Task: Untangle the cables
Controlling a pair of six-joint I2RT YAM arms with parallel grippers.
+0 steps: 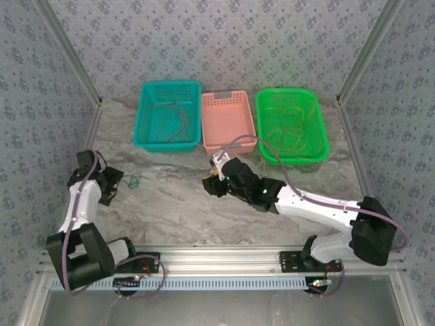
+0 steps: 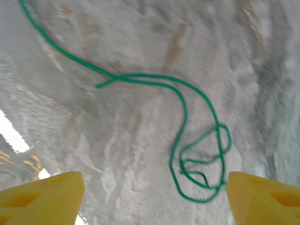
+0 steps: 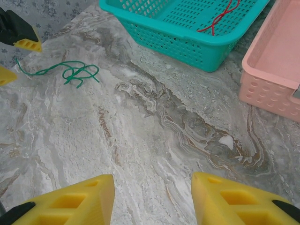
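Note:
A thin green cable point(image 2: 183, 108) lies loose on the marble table, its end coiled into a small tangle just ahead of my left gripper point(image 2: 154, 199). That gripper is open, its yellow fingers wide apart above the table with nothing between them. From above, the green cable point(image 1: 134, 180) sits right of the left gripper point(image 1: 112, 185). My right gripper point(image 1: 212, 180) hangs over mid-table; it point(image 3: 152, 199) is open and empty, with the green cable point(image 3: 77, 72) far off to its left. Dark and red cables point(image 1: 178, 119) lie in the teal basket point(image 1: 170, 84). Yellow-orange cables point(image 1: 292, 125) lie in the green basket point(image 1: 289, 92).
A pink basket point(image 1: 230, 144) stands between the teal and green ones at the back, with nothing in it. A red cable point(image 3: 220, 16) shows inside the teal basket point(image 3: 187, 47) in the right wrist view. Patterned walls close the sides and back.

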